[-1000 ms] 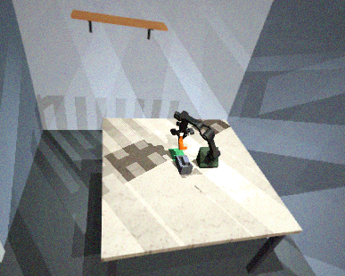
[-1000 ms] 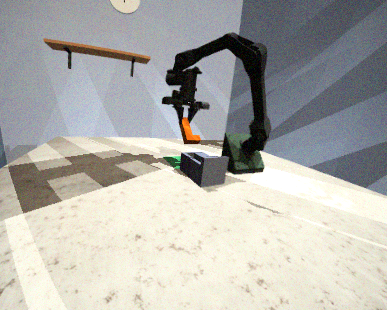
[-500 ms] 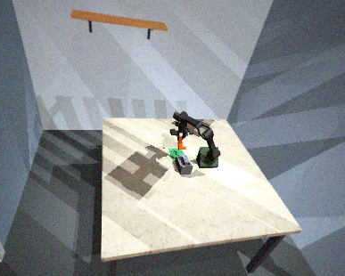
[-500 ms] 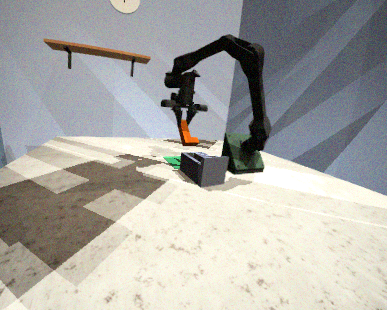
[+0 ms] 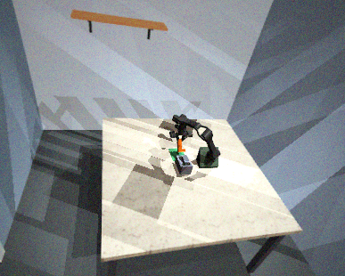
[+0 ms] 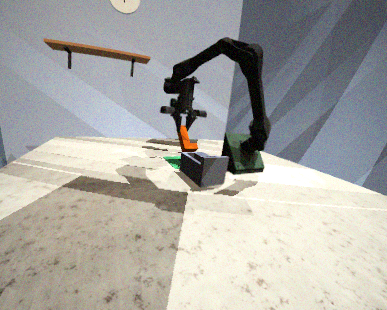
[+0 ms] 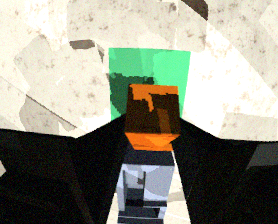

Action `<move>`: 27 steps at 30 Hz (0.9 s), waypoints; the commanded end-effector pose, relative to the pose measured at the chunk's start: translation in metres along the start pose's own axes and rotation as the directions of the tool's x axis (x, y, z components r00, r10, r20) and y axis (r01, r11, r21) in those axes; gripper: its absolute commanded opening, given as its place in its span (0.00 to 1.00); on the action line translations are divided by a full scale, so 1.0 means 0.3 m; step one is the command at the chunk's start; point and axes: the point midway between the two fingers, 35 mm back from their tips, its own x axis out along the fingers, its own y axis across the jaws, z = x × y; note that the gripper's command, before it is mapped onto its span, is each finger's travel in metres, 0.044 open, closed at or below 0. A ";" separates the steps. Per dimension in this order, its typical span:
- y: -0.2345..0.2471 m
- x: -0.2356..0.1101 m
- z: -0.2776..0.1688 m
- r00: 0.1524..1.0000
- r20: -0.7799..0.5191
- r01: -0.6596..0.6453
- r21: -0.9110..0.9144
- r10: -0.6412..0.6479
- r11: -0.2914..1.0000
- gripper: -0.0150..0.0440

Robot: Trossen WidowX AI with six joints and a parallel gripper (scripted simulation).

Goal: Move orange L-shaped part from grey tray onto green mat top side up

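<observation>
The orange L-shaped part (image 5: 180, 145) (image 6: 184, 136) (image 7: 152, 114) hangs steeply, slightly tilted, with its L-shaped foot at the bottom pointing right in the exterior view. My gripper (image 5: 180, 138) (image 6: 183, 127) (image 7: 150, 120) points down and is shut on the part's upper end. The green mat (image 5: 172, 152) (image 6: 172, 161) (image 7: 172, 65) lies flat beyond the tray, and the part is above its near side, clear of the tray. The grey tray (image 5: 185, 168) (image 6: 213, 172) (image 7: 157, 176) stands beside the mat with its pocket empty. The part hides some of the mat in the wrist view.
The arm's dark green base block (image 5: 208, 158) (image 6: 244, 159) stands to the right of the tray. The pale table top (image 5: 202, 209) (image 6: 287, 240) carries patchy shadows. A wooden shelf (image 5: 118, 20) (image 6: 97, 50) is on the wall far behind.
</observation>
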 end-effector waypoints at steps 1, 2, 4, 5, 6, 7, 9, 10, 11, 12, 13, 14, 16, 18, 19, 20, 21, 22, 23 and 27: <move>-0.002 0.022 -0.001 1.000 -0.005 -0.003 0.006 0.003 1.000 0.25; -0.002 0.027 -0.001 1.000 -0.005 -0.003 0.006 0.003 1.000 0.25; -0.002 0.038 -0.001 1.000 -0.005 -0.003 0.006 0.003 1.000 0.25; -0.002 0.043 -0.001 1.000 -0.005 -0.003 0.006 0.003 1.000 0.25; -0.002 0.049 -0.001 1.000 -0.005 -0.003 0.006 0.003 1.000 0.25; -0.002 0.054 -0.002 1.000 -0.005 -0.003 0.006 0.003 1.000 0.25; -0.001 0.065 -0.002 1.000 -0.005 -0.003 0.006 0.004 1.000 0.25; -0.001 0.070 -0.002 1.000 -0.005 -0.004 0.006 0.004 1.000 0.25; -0.001 0.076 -0.002 1.000 -0.005 -0.004 0.006 0.004 1.000 0.25; -0.001 0.081 -0.002 1.000 -0.006 -0.004 0.006 0.004 1.000 0.25; -0.001 0.086 -0.002 1.000 -0.006 -0.004 0.006 0.004 1.000 0.25; -0.001 0.092 -0.002 1.000 -0.006 -0.004 0.006 0.004 1.000 0.25; -0.001 0.103 -0.002 1.000 -0.006 -0.004 0.006 0.004 1.000 0.25; -0.001 0.113 -0.002 1.000 -0.006 -0.004 0.006 0.004 1.000 0.25; -0.001 0.118 -0.003 1.000 -0.006 -0.004 0.006 0.004 1.000 0.25; -0.001 0.123 -0.003 1.000 -0.006 -0.004 0.006 0.004 1.000 0.25; -0.001 0.128 -0.003 1.000 -0.006 -0.004 0.006 0.004 1.000 0.25; -0.001 0.133 -0.003 1.000 -0.006 -0.004 0.006 0.004 1.000 0.25; -0.001 0.138 -0.003 1.000 -0.006 -0.004 0.006 0.004 1.000 0.25; -0.002 0.155 -0.004 1.000 -0.007 -0.004 0.006 0.004 1.000 0.25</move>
